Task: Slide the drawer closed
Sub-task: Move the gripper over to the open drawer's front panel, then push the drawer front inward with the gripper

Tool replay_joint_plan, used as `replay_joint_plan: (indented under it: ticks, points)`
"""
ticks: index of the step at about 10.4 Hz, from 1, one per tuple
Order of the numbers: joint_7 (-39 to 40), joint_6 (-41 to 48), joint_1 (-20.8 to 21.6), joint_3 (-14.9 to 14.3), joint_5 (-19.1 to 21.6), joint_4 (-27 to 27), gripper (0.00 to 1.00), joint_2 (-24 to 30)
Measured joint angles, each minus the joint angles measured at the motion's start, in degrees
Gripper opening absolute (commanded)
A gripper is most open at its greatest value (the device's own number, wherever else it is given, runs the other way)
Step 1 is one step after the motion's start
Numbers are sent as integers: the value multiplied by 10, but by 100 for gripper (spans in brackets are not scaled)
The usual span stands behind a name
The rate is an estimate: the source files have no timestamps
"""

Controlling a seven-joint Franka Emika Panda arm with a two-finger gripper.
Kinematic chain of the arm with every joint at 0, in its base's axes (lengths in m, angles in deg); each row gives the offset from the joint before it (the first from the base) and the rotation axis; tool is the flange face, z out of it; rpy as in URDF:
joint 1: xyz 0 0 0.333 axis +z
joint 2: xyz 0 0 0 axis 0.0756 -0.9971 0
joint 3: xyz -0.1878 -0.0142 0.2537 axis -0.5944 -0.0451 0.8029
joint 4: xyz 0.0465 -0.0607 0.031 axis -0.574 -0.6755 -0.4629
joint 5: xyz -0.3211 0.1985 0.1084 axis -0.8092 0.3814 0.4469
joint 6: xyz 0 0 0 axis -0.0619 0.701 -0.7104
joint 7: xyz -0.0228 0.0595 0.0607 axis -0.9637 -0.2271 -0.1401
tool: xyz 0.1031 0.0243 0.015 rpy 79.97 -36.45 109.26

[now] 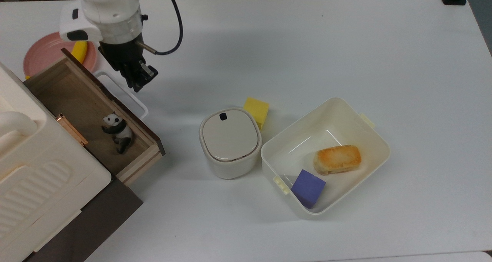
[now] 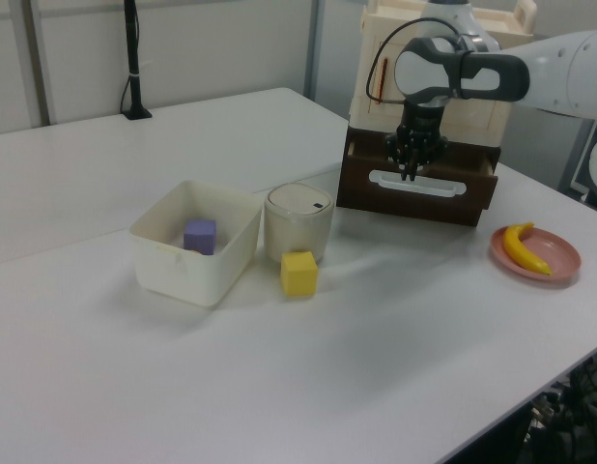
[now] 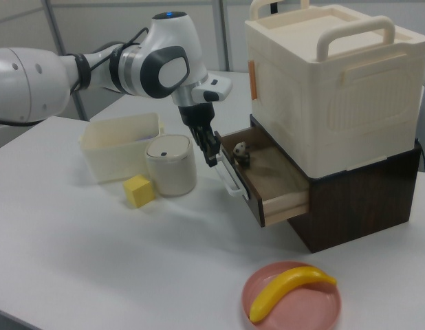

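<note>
gripper (image 1: 139, 81) fingers pressed together, empty, just above white handle (image 1: 122, 94), drawer (image 1: 88, 112) open

A large white table (image 1: 346, 43) takes almost the whole scene. In the left view, pale wall panels (image 2: 221, 43) stand behind it at 12 o'clock, and a black pole on a clamp (image 2: 134, 68) rises from the table edge at 11 o'clock. The light is even and soft.

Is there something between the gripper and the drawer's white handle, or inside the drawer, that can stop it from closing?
Nothing visible does. The gripper is right at the handle; the panda figure lies low on the drawer floor.
</note>
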Motion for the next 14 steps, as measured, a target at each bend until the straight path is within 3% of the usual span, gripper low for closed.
replay_joint_plan:
  ticks: [7,14]
  points:
    - [-71,-80,-5,0,-8,0,16,-31]
    - [-87,-148,-23,-12,-17,6,16,-40]
